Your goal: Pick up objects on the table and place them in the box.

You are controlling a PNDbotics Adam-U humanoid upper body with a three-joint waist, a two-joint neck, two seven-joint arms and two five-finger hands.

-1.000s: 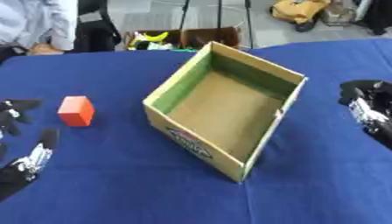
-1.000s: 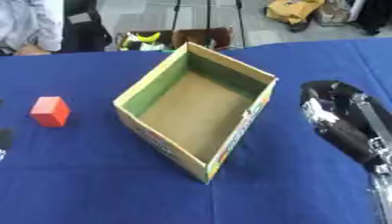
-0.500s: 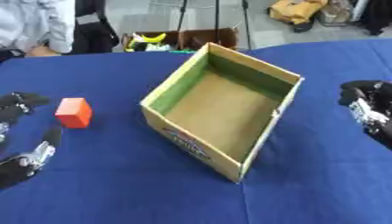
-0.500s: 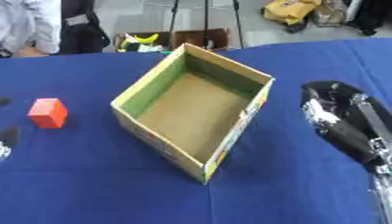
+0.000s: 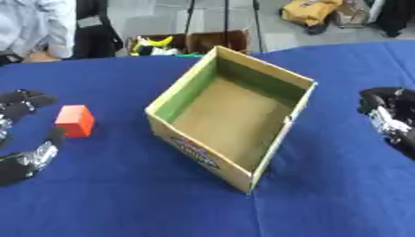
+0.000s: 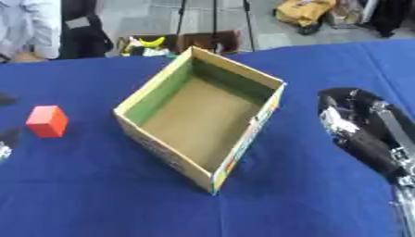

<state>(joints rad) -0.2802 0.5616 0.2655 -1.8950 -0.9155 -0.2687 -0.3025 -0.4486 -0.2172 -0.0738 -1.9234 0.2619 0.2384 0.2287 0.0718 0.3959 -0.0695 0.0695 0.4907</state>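
nothing sits in the box [image 5: 235,115] yet as i see it: the orange block [image 5: 74,120] lies on the blue bench [image 5: 122,194] just beyond my left hand's [image 5: 24,159] spread fingers, untouched, while my right hand [image 6: 361,134] idles, fingers unreadable.

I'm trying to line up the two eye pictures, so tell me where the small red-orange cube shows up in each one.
Left eye view: the small red-orange cube sits left of centre on the blue tablecloth, just right of the left hand's fingers.
Right eye view: the cube lies near the left edge, at mid-height.
Shared landmark: the open cardboard box with the green inner wall, right of the cube in both.
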